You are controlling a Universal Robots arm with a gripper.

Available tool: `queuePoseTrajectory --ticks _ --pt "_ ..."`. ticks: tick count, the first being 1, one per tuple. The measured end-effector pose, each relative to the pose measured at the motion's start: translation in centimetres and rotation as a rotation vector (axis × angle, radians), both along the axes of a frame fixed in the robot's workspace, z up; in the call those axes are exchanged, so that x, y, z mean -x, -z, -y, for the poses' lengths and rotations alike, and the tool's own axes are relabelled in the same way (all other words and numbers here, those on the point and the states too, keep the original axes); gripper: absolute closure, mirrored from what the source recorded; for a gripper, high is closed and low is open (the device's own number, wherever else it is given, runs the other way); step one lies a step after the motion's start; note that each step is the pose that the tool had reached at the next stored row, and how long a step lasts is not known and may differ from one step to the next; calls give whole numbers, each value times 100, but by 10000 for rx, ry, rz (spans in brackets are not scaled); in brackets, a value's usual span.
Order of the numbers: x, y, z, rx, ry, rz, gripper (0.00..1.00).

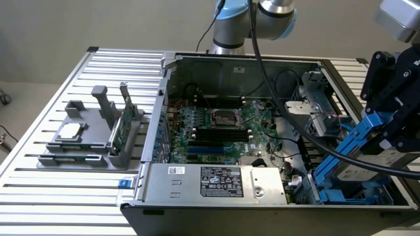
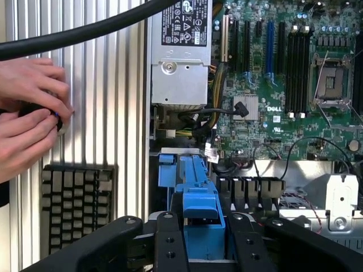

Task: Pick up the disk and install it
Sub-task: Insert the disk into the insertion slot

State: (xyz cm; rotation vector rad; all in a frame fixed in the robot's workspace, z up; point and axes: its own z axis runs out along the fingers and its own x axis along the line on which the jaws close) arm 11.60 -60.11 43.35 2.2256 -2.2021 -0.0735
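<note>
Tool (image 1: 390, 140) tilted at exterior view's right, fingers (image 2: 168, 241) clamped on disk (image 1: 361, 176).

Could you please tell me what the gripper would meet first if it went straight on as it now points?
Probably the blue drive bay in the computer case, below the disk it holds; the gripper points down into it, though depth is unclear.

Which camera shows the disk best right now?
The exterior view: the disk shows its silver face and blue frame, tilted beneath the gripper. The wrist view gives it edge-on, blue frame clamped in the gripper.
</note>
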Motion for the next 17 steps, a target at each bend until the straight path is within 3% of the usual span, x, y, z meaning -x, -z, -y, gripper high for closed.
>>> queuePoseTrajectory --ticks 17 --pt "-20 159 -53 17 -1 -37 67"
